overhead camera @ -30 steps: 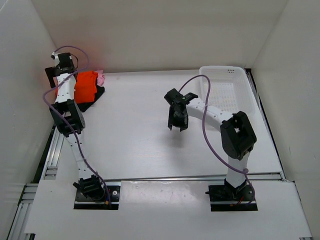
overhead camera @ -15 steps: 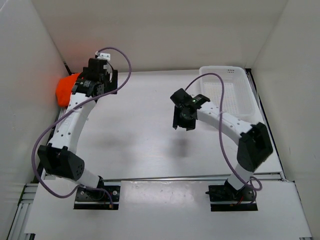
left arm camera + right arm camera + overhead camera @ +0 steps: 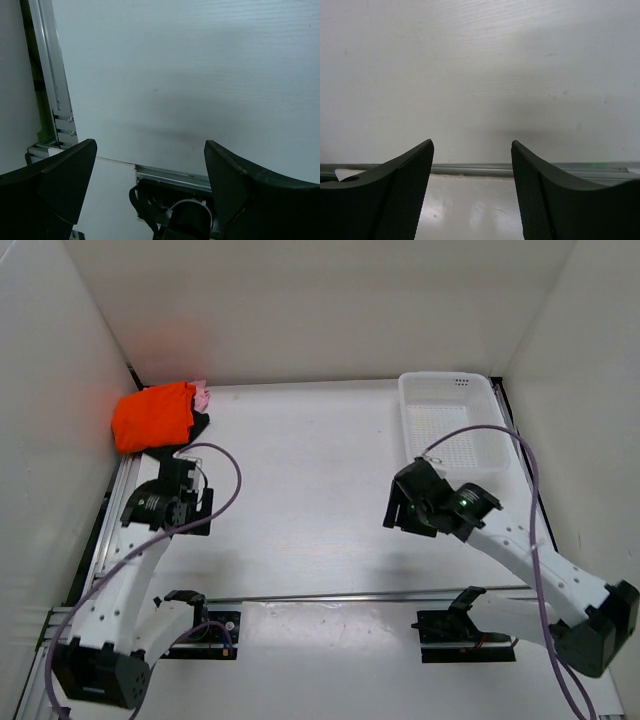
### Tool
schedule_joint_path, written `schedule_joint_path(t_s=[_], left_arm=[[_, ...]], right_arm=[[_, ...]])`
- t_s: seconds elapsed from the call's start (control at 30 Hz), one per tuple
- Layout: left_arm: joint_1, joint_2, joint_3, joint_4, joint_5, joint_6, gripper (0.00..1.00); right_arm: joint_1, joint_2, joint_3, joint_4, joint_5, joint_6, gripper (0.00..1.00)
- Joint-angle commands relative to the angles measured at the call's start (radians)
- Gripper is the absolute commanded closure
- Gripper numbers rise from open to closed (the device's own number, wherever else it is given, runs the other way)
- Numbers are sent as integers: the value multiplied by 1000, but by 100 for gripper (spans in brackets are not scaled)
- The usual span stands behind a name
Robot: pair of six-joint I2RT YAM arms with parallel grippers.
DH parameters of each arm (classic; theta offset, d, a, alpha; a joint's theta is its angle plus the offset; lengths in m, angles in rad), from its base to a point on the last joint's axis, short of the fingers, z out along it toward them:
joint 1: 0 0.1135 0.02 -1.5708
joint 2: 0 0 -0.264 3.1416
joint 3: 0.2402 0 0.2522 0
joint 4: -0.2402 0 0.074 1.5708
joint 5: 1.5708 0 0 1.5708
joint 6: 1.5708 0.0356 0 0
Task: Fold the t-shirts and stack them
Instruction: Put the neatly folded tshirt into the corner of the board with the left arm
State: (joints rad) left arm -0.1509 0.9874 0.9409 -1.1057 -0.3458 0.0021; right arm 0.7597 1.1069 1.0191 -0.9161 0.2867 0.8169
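The t-shirts lie stacked in the table's far left corner. The bright orange one is on top, with a bit of light pink and a black edge showing at its right side. My left gripper hangs open over bare table, nearer than the stack, with nothing between its fingers. Right of centre, my right gripper is also open and empty above the table. Neither wrist view shows any cloth.
A white plastic mesh basket stands at the far right. A metal rail runs along the table's near edge, with the arm bases on the near side of it. White walls close in the left, back and right sides.
My left arm has drawn back from the stack toward the near side, uncovering the orange t-shirt. My right arm has swung nearer and to the right, and its jaws have widened.
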Motion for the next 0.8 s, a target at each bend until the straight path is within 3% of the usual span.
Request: schedule_joint_path(t_s=[0.0,0.27,0.47,0.77], left_arm=[[10,-105,-51,-55,25,-2,0],[97,-291,-152,-111,-90,-2,0],[155,-336,-152,-157,36,-2,0],[217,-345,-152,-157,96,-2,0]], right_arm=[[1,-120,-72,-7,41,65,31],[1,-291,-197,-7,32,110,30],[1,-335,-217,-7,32,99,30],[1,-326,-217,-17,32,70,27]])
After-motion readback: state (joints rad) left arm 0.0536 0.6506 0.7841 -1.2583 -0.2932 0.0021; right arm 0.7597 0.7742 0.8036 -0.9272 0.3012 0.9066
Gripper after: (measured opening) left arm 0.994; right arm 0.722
